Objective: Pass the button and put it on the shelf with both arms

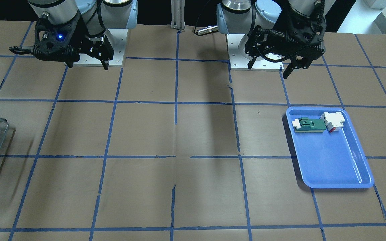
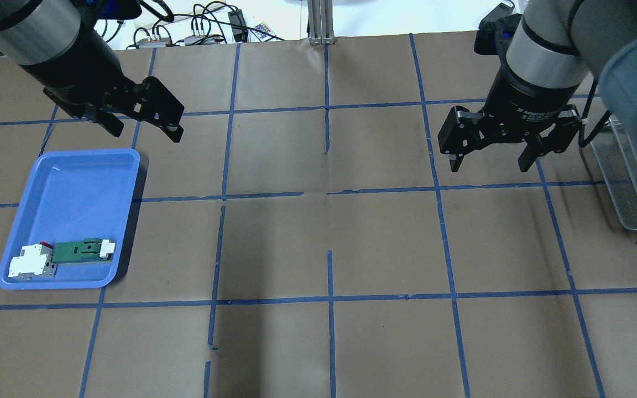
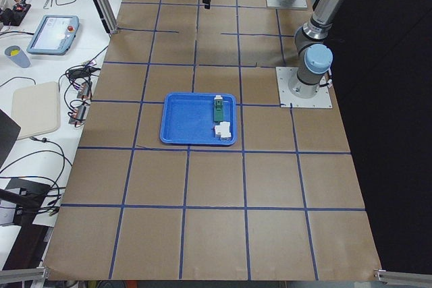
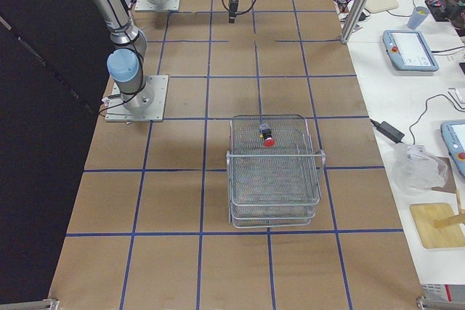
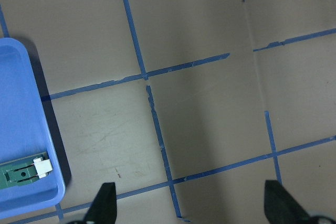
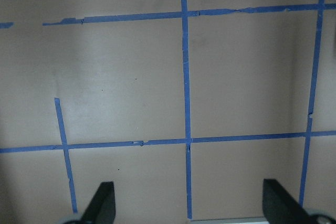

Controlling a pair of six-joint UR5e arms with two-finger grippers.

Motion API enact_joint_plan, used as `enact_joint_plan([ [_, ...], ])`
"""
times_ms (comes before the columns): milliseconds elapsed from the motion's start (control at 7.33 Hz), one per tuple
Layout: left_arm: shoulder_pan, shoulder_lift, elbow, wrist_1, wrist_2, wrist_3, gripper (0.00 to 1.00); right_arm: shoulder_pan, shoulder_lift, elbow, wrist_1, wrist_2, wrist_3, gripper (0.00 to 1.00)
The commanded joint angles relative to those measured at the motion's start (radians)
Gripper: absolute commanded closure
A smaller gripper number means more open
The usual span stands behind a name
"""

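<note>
- Button (image 4: pixel 267 137) lies on the top level of the shelf (image 4: pixel 276 179), near the right end of the worktop (image 2: pixel 385 249).
- It lies lengthwise along the worktop, with its red cap toward that end.
- The right tool (image 2: pixel 489 165) is nearer the button. The left tool (image 2: pixel 144 131) is far off, by the blue tray (image 2: pixel 75 152).
- Both tools are wide open and hold nothing.
- Count: one button, one shelf, two tools, one tray with two parts in it.
- The job looks done.

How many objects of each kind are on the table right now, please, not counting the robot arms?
Button: 1
Wire shelf: 1
Blue tray: 1
Parts in the tray: 2 (green-and-white part, white block)
Total: 5
</note>
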Motion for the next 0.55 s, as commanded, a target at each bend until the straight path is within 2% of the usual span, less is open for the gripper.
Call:
enact_joint_plan([
  [0,-0.002,0.002,0.000,0.006,0.004,0.003,0.00,-0.017,-0.002,0.000,0.009,-0.003,-0.021,0.00],
  [136,-0.003,0.003,0.003,0.012,0.062,0.003,0.00,-0.014,-0.002,0.000,0.005,-0.003,-0.019,0.00],
  [273,-0.002,0.002,0.002,0.041,0.181,-0.020,0.00,-0.014,-0.002,0.000,0.002,-0.001,-0.021,0.00],
  [409,0.000,0.000,0.002,0.046,0.150,-0.025,0.00,-0.014,-0.002,0.000,0.002,-0.001,-0.021,0.00],
])
